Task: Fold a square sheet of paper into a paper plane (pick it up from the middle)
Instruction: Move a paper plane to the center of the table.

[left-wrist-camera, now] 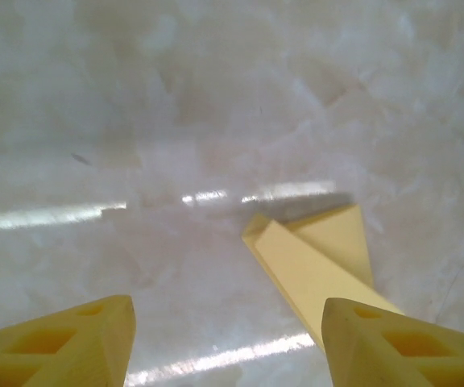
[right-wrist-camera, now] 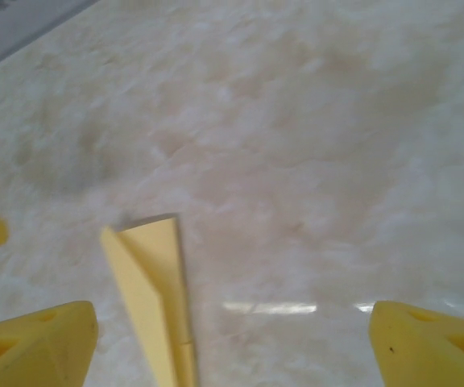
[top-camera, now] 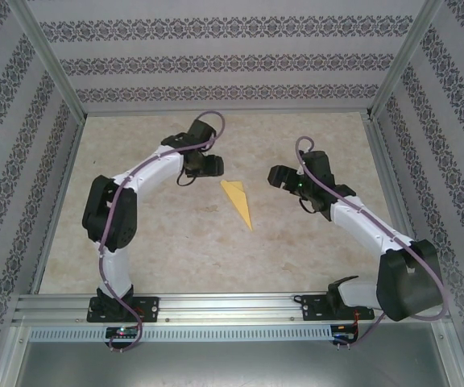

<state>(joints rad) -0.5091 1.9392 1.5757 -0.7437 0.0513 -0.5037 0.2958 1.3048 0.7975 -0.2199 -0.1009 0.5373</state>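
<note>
Nearest us, the arms [top-camera: 111, 214] stand bolted at the table's [top-camera: 184, 258] near edge and bend inward over it. We see the left gripper [top-camera: 208, 165] and the right gripper [top-camera: 280, 176] both spread wide, holding nothing. Between them, touching neither, the plane [top-camera: 238, 201] lies flat. In our wrist views a finger [left-wrist-camera: 393, 339] or the frame edge cuts off its pointed end.
</note>
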